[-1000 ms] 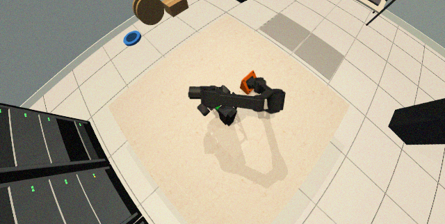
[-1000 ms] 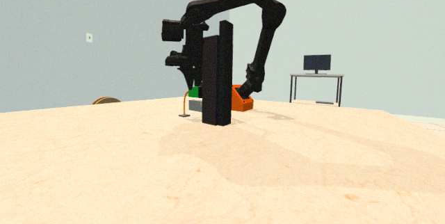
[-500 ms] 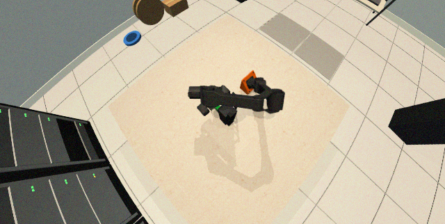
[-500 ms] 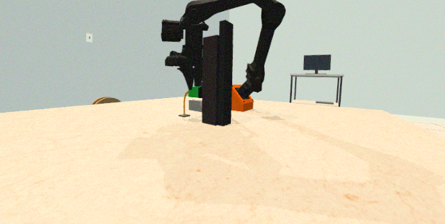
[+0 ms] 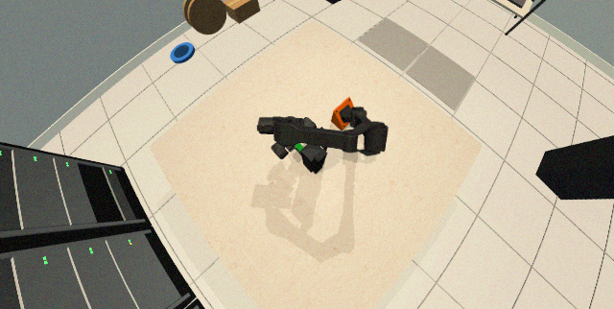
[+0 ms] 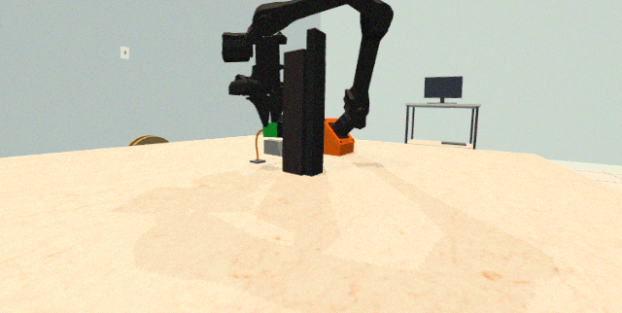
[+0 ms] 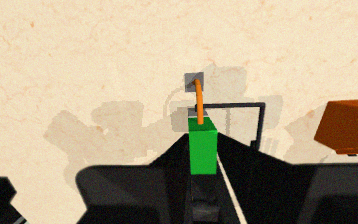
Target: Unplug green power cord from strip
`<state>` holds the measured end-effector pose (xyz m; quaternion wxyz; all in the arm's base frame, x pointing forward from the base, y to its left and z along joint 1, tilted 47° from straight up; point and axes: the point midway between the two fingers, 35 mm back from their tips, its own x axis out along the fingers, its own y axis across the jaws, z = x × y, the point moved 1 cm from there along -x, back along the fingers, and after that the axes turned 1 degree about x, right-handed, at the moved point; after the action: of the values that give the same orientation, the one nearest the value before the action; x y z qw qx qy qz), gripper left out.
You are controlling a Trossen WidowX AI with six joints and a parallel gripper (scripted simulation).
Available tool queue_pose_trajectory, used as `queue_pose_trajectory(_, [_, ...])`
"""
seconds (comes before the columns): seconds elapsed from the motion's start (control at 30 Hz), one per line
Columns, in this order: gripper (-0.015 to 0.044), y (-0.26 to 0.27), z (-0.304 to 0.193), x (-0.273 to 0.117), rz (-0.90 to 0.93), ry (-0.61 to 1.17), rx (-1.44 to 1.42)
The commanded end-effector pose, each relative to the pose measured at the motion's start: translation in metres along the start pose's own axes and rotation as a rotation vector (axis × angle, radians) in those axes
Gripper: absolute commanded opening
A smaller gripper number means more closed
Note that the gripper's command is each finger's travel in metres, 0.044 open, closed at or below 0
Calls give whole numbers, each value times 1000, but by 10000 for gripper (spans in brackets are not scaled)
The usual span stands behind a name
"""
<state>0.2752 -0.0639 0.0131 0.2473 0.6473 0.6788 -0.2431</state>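
The plug [image 6: 270,129] sits on the power strip [image 6: 273,147], apparently seated, between the gripper [image 6: 270,120] fingers, left of the tower [image 6: 304,109].

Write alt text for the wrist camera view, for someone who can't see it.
The gripper is shut on a green plug, seen from above between its dark fingers. An orange cord runs from the plug to a small grey square on the beige surface.
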Motion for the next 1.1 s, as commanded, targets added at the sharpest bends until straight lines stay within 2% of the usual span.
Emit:
queue_pose_trajectory(0.0, [0, 2, 29, -9, 12, -65, -1])
queue_pose_trajectory(0.37, [0, 1, 47, -13, 12, -65, 0])
queue_pose_trajectory(0.8, [341, 1, 37, -8, 11, -61, 1])
queue_pose_trajectory(0.9, [420, 2, 50, -12, 12, -63, 1])
queue_pose_trajectory(0.93, [440, 3, 57, -14, 12, -64, 1])
queue_pose_trajectory(1.07, [440, 2, 94, -24, 12, -65, 0])
